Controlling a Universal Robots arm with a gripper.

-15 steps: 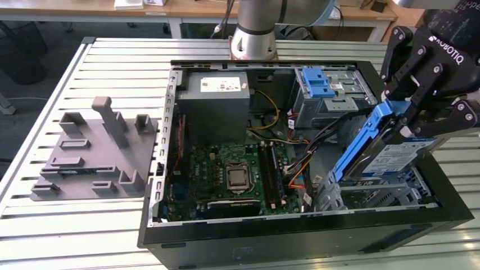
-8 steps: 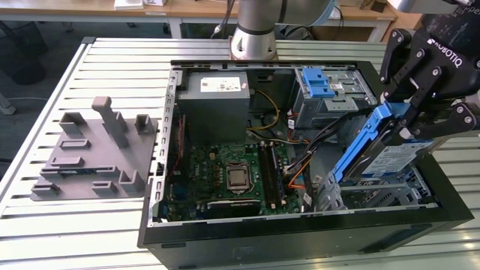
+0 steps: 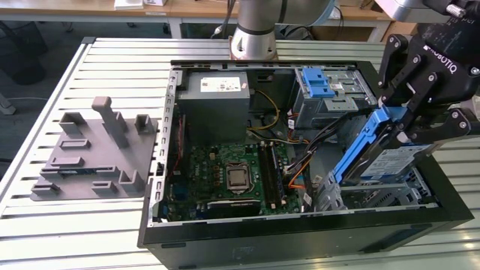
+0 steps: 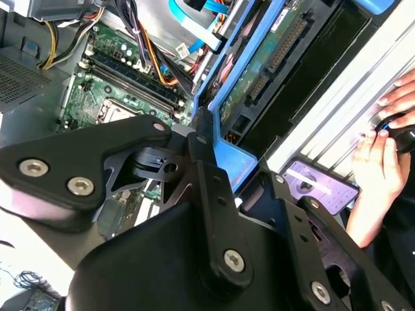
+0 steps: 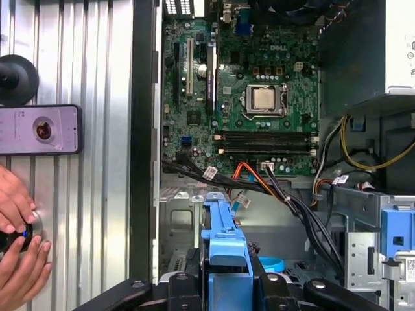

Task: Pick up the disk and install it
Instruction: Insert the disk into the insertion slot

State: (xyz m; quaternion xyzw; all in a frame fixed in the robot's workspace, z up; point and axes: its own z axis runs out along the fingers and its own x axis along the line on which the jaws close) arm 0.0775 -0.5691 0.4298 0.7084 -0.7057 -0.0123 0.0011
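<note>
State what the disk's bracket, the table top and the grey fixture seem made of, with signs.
Disk's bracket: probably plastic, uniform blue, soft sheen. Table top: likely aluminium, pale ribbed slats, metallic glint. Grey fixture: perhaps plastic, dull uniform matte grey.

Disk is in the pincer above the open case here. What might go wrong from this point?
1. The disk hangs tilted in the pincer, gripped near its upper end, so it may bind on the metal bay below.
2. Loose black cables run beside that bay and might get pinched.
3. A person's hands rest beside the case, possibly close to the arm's path.
</note>
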